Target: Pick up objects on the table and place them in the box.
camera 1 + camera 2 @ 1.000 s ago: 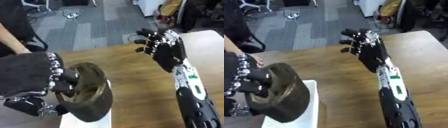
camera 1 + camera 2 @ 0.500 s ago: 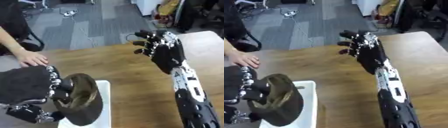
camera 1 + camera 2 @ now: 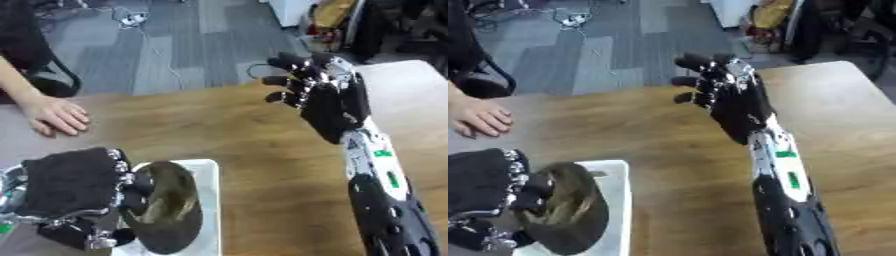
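Note:
My left hand [image 3: 70, 192] is at the lower left, its fingers curled round a dark brown round object [image 3: 166, 212] with a hollow, lighter inside. It holds this object over the white box [image 3: 206, 200], whose rim shows to the right of it. My right hand [image 3: 325, 97] is raised over the wooden table [image 3: 227, 135] at the upper right, open, fingers spread and relaxed, holding nothing.
A person's bare hand [image 3: 54, 115] rests flat on the table at the far left edge. Beyond the table is grey carpeted floor with cables [image 3: 131, 19]. The table top [image 3: 411, 95] looks lighter at the right.
My left hand with the dark object has dropped lower and leftward, down toward the box. The person's hand has come more into sight. My right hand stays raised and open.

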Motion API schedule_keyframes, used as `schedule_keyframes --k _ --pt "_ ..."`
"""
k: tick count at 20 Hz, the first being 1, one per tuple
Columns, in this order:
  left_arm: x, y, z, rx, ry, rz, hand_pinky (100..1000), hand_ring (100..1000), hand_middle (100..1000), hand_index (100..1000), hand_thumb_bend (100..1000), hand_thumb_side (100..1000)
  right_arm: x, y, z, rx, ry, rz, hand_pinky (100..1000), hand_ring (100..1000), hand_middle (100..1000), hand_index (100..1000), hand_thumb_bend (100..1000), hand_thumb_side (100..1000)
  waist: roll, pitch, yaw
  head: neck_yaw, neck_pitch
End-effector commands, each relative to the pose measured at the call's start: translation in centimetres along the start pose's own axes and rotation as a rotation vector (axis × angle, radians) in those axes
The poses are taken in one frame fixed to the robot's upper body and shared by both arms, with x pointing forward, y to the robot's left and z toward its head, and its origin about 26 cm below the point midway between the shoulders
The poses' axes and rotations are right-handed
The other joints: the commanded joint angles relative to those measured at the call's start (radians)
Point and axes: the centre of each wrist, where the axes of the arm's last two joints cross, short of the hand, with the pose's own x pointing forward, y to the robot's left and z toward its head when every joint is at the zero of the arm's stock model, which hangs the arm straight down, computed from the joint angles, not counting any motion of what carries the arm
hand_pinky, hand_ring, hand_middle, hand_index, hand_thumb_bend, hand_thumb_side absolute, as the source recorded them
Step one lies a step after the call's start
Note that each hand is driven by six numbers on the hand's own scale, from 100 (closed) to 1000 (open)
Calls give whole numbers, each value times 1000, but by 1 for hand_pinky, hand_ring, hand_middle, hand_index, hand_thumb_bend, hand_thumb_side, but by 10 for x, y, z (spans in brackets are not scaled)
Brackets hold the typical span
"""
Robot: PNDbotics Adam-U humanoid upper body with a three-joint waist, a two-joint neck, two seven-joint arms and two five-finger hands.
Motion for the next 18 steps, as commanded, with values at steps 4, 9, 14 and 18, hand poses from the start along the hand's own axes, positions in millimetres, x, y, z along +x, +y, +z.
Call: schedule_keyframes --k 4,9,14,18 --pt "1 0 1 -164 -53 -40 100 198 778 910 100 837 8 0 -6 10 -22 18 726 832 909 920 100 1000 -1 -18 5 4 -7" --pt "1 5 0 -180 -62 -32 100 228 816 940 100 875 7 0 -5 10 -19 16 727 832 909 920 100 1000 -1 -19 8 3 -7" --pt "1 6 1 -177 -64 -16 100 247 843 945 100 912 7 0 -4 7 -18 16 727 832 909 920 100 1000 -2 -20 10 1 -10" --pt "2 7 1 -171 -68 -5 100 251 850 947 100 913 7 0 -4 5 -19 14 727 832 909 920 100 1000 -3 -21 11 -1 -11"
